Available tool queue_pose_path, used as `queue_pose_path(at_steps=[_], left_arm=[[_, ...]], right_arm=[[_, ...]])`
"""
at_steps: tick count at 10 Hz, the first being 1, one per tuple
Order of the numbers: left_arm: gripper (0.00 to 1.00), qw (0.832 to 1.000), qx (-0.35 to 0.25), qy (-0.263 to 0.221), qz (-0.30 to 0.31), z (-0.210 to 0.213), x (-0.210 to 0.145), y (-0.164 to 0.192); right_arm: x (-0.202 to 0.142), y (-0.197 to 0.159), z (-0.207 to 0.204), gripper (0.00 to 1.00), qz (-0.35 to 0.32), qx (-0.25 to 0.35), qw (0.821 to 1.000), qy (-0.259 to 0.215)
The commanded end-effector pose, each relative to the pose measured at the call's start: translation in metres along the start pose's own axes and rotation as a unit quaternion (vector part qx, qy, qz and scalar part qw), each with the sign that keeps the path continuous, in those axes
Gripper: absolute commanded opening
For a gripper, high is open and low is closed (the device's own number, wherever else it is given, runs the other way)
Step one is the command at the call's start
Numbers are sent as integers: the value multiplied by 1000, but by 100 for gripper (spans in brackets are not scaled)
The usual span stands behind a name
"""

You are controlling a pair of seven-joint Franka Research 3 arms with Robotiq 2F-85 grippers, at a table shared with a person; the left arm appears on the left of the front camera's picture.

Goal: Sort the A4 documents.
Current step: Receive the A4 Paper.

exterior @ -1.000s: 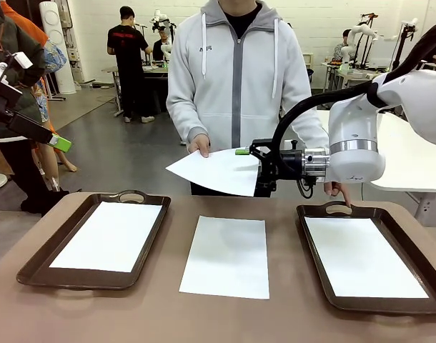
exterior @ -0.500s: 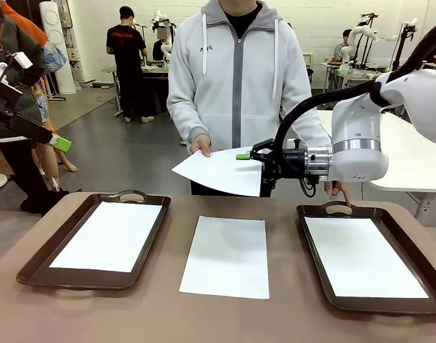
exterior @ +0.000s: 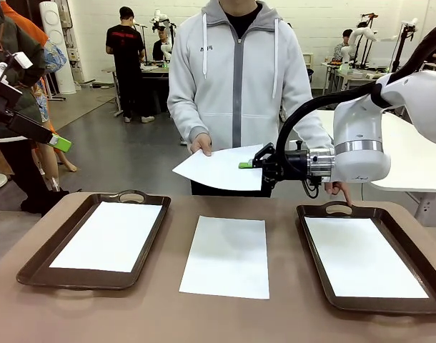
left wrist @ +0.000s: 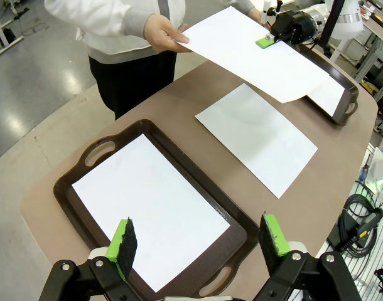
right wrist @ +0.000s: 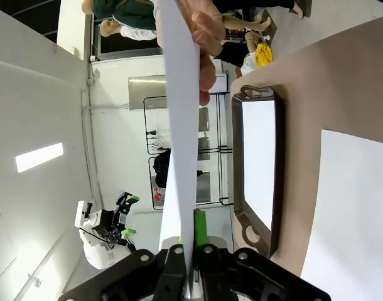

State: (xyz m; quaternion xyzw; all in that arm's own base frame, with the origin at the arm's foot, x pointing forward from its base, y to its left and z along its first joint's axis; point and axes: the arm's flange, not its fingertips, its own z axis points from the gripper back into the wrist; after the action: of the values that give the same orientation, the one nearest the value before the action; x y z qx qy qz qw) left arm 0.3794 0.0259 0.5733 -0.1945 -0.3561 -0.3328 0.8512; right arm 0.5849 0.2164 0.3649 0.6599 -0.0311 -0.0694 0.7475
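Currently the right gripper [exterior: 248, 165] is clamped on a near-level sheet's [exterior: 218, 170] edge, its long axis running from the person [exterior: 232, 93] toward the robot, while the left gripper [left wrist: 198, 238] stands apart.

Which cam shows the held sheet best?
Left wrist view: the sheet nearly whole from above, with the hand and the right end effector, shut on it, at its edges. Front view foreshortens it; right wrist view has it edge-on.

Brown table [exterior: 168, 318] w/ rounded corners. Lying directly on it, L to R: L tray [exterior: 89, 280], dark brown w/ handles; blank white A4 sheet [exterior: 226, 256] flat at ctr, btwn trays, touching neither; R tray [exterior: 382, 306], same type.
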Motion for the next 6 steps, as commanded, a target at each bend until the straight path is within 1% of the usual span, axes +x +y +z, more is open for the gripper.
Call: queue_pose_path(at_steps=[1, 6], left_arm=[[100, 1000, 2, 3, -7, -1, -1, 0], [100, 1000, 2, 3, -7, -1, -1, 0]], right_arm=[[5, -1, -2, 0, 5, 0, 1000, 11], [3, -3, -1, 0, 7, 0, 1000, 22]])
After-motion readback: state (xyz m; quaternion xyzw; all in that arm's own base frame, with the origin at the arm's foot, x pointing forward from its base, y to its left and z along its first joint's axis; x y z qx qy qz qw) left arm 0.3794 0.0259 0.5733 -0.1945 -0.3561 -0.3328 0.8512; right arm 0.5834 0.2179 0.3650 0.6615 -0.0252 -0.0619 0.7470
